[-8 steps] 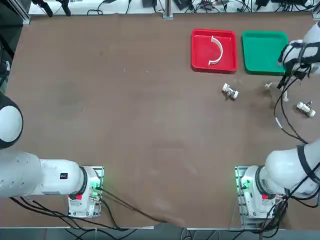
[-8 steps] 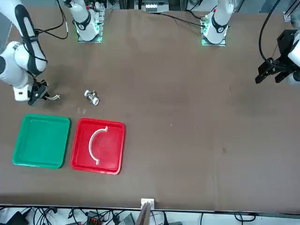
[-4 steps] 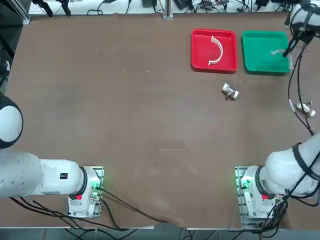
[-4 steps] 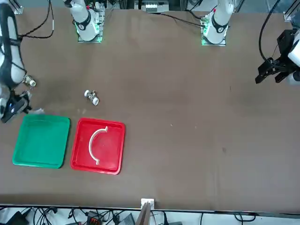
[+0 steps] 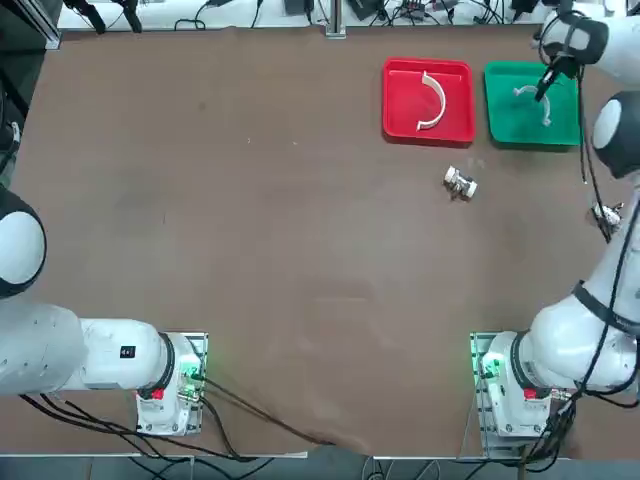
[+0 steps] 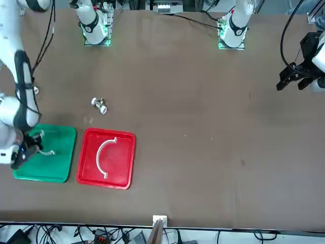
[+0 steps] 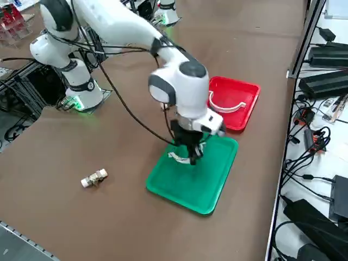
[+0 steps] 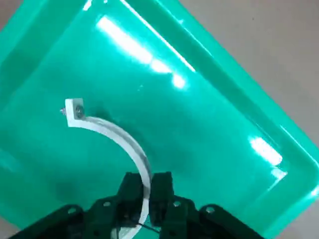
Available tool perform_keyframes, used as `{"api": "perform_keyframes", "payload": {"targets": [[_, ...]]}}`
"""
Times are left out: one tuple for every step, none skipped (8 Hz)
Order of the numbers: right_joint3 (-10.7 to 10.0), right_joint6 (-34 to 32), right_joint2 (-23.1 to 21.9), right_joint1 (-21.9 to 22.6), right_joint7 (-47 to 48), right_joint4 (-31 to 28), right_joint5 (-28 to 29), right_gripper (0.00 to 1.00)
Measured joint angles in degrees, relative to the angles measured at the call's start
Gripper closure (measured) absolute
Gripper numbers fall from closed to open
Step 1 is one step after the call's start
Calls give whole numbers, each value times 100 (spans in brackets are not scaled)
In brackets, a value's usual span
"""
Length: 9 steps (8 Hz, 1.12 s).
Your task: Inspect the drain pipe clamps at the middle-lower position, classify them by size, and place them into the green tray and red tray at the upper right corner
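I was watching from far away, and close to my arm's base the table had only a small silvery fitting [image 5: 460, 182] lying on it. A moment before, my right gripper [image 8: 145, 191] had been out toward the table's right edge, near the fittings; now it hung over the far right corner, above the green tray [image 5: 505, 125]. Its fingers [image 8: 130, 188] were pinched narrow on one end of the smaller clamp [image 8: 112, 134]. So the clamp only needed letting go. The clamp curved away from the fingers, its free tab end pointing out over the tray floor. The larger clamp [image 5: 433, 102] already lay in the red tray [image 5: 400, 125], just left.
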Motion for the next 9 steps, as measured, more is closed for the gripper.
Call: {"api": "perform_keyframes", "payload": {"targets": [[1,-74,54,66,230,84,0,64],[1,-372,25,111,342,193,1,43],[0,-812,-42,128,419,394,1,25],[-1,-1325,-159,145,631,733,78,7],[1,-1867,-367,195,1049,1095,252,0],[10,-2269,-694,279,1507,1353,452,0],[23,-2531,-1112,409,1906,1460,585,0],[28,-2898,-1569,579,2395,1461,624,0],[31,-3323,-2008,729,2896,1405,628,0]]}}
